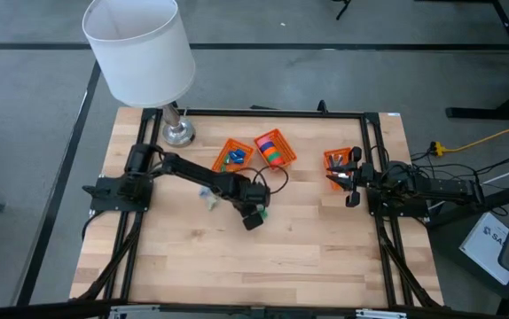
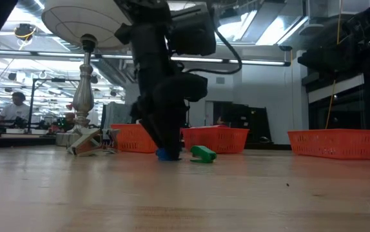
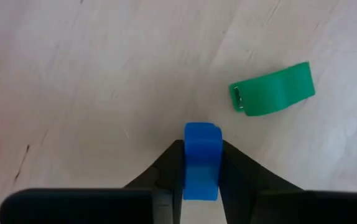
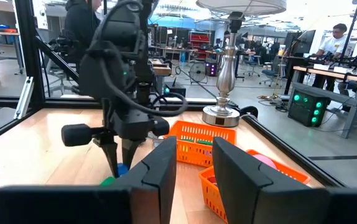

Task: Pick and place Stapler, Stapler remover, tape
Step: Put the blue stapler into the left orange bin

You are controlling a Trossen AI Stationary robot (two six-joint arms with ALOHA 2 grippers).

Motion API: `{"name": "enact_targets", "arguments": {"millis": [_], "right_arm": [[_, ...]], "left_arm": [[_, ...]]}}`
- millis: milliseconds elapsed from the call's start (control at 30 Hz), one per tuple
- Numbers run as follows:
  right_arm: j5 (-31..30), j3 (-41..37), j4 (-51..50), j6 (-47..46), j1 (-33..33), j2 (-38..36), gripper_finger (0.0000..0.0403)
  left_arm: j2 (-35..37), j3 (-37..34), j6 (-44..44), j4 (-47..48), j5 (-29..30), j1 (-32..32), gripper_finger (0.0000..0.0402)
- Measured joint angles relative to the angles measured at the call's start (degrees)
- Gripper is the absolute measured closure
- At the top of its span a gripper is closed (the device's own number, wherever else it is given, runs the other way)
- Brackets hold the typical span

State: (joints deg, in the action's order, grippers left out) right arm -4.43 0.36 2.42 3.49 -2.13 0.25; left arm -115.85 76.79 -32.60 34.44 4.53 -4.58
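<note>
Left gripper [image 3: 201,163] at centre of the high view, fingers clamped on a blue piece [image 3: 201,158], green piece [image 3: 272,90] lying just beside on the table [image 1: 281,257], right gripper [image 1: 354,180] at right edge, fingers apart, tape [image 1: 271,148] held in an orange basket [image 1: 285,158] at upper centre.

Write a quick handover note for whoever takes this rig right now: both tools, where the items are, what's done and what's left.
Left tool: shut on a small blue piece, low at the table centre.
Right tool: open, waiting by the right orange basket.
A green piece lies loose beside the blue one.
Tape rolls sit in the middle basket.
Left: bin the blue piece, then the green.
</note>
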Motion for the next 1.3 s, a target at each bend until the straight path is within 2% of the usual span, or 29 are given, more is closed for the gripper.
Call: {"name": "enact_targets", "arguments": {"millis": [133,333,533,833,1300], "right_arm": [[0.0,0.0,0.0,0.0,0.0,0.0,0.0295],[0.0,0.0,0.0,0.0,0.0,0.0,0.0295],[0.0,0.0,0.0,0.0,0.0,0.0,0.0295],[0.0,0.0,0.0,0.0,0.0,0.0,0.0295],[0.0,0.0,0.0,0.0,0.0,0.0,0.0295]], "left_arm": [[0.7,-0.1,2.1,0.2,-2.1,2.5,0.0336],[4.5,-0.2,4.7,0.2,-1.2,6.3,0.0336],[9.2,0.2,9.0,-0.4,2.9,9.5,0.0336],[14.5,2.6,16.2,-0.4,5.7,13.8,0.0336],[16.7,2.2,16.3,4.2,6.1,20.3,0.0336]]}}
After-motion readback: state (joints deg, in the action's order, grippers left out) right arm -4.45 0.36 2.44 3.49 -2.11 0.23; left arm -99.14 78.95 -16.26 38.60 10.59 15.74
